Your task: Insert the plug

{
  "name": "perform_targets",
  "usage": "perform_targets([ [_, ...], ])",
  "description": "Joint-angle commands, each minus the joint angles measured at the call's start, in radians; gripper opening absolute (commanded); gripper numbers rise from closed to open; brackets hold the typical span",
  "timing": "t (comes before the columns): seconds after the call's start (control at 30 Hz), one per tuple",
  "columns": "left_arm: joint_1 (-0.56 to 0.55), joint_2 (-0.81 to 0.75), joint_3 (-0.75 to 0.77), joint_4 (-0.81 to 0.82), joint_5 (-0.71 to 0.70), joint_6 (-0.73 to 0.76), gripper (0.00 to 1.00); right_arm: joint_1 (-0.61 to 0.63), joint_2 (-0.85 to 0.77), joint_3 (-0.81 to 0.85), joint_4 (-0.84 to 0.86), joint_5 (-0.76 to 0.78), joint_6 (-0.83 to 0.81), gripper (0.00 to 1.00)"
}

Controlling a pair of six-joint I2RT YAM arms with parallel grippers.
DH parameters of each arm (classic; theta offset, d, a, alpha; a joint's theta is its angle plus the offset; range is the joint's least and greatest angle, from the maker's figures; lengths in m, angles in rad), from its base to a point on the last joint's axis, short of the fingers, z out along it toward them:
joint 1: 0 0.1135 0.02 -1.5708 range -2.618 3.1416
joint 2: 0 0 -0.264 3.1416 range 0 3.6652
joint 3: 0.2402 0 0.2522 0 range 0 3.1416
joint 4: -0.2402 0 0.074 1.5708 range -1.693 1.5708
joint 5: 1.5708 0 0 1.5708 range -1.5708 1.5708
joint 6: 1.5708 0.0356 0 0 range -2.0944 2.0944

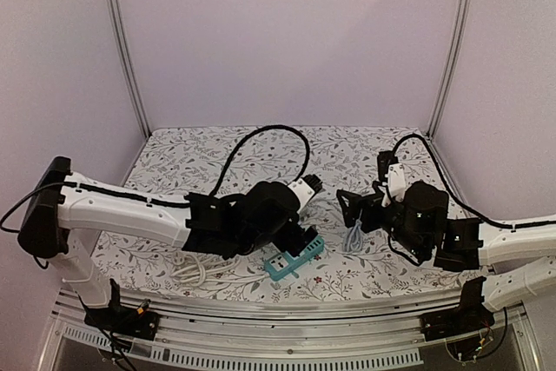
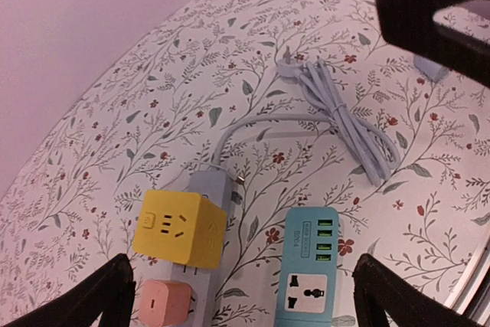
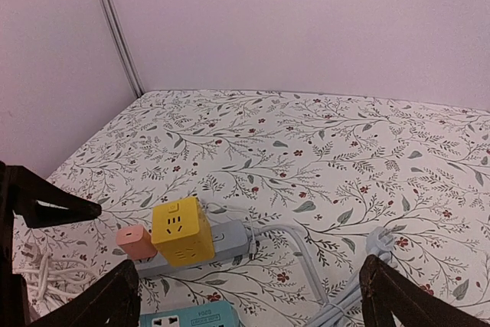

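The plug (image 3: 380, 241) lies loose, seemingly just under the wide-spread right hand (image 3: 246, 266).

One teal strip (image 2: 310, 266), one grey strip (image 2: 213, 188), one yellow cube (image 2: 180, 227), one pink adapter (image 2: 164, 302), one grey cord (image 2: 346, 118), one white cord (image 1: 193, 268)

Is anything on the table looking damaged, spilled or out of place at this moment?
Nothing looks damaged or spilled. One thing stands out: the bundled grey cable lies loose near the teal power strip, apart from it, and its plug sits in no socket.
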Motion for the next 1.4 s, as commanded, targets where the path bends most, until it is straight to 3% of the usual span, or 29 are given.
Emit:
perform_targets([
  [0.0,-0.004,-0.066,-0.024,-0.159,-0.218,-0.116,0.99,-0.002,0.015,0.011,-0.02,0.016,0.037,0.99],
  [0.2,-0.004,-0.21,-0.064,-0.362,-0.27,-0.337,0.97,-0.003,0.021,0.056,-0.194,-0.011,0.191,0.99],
  [0.4,-0.001,-0.369,-0.215,-0.344,-0.291,-0.403,0.97,-0.003,-0.018,0.119,-0.415,-0.13,0.335,0.99],
  [0.6,0.0,-0.461,-0.271,-0.368,-0.292,-0.443,0.99,-0.018,-0.049,0.217,-0.694,-0.098,0.541,0.99],
  [0.97,-0.001,-0.606,-0.411,-0.275,-0.265,-0.451,1.0,-0.429,0.073,0.222,-0.966,-0.343,0.768,0.99],
  [1.23,0.001,-0.689,-0.5,-0.212,-0.26,-0.449,1.0,-0.502,0.296,0.265,-1.049,-0.324,0.738,0.99],
  [1.37,0.0,-0.702,-0.5,-0.214,-0.256,-0.447,1.0,-0.517,0.317,0.254,-1.065,-0.287,0.718,0.99],
])
